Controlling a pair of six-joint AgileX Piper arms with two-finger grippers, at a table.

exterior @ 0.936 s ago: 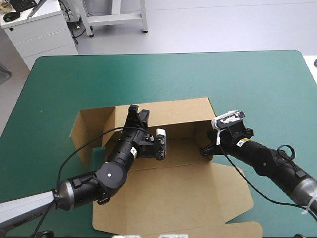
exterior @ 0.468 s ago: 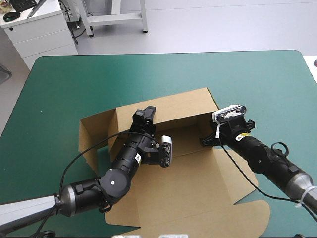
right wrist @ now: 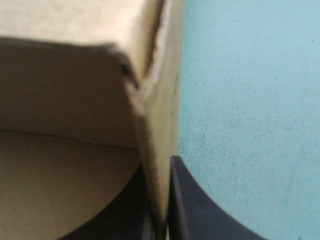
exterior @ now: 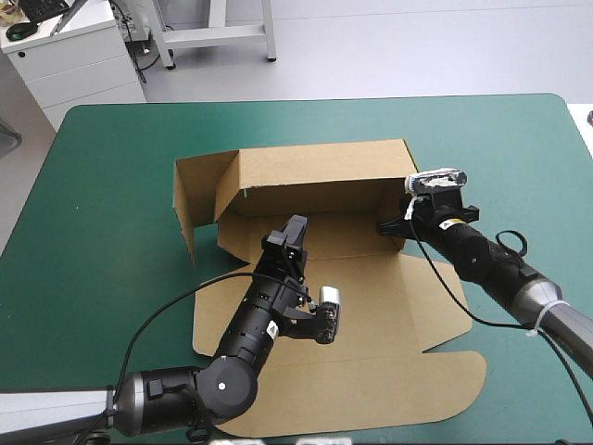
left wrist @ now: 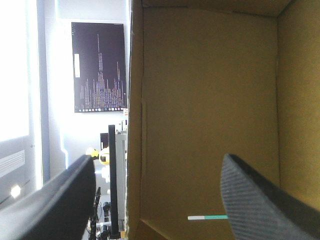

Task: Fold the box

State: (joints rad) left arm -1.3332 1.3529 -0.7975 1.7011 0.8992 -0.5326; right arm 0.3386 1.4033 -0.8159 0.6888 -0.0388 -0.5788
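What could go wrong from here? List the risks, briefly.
1. The right gripper has its fingers shut on just the right wall of the box, near a corner; the board may slip out or crease.
2. The left gripper is open over the box floor, holding nothing, so the raised walls could drop flat.

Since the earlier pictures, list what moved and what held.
The box slid toward the table's far edge, its back wall now more upright. The left gripper shifted rightward and hangs open over the box floor, short of that wall. The right gripper went along, staying shut on the right wall.
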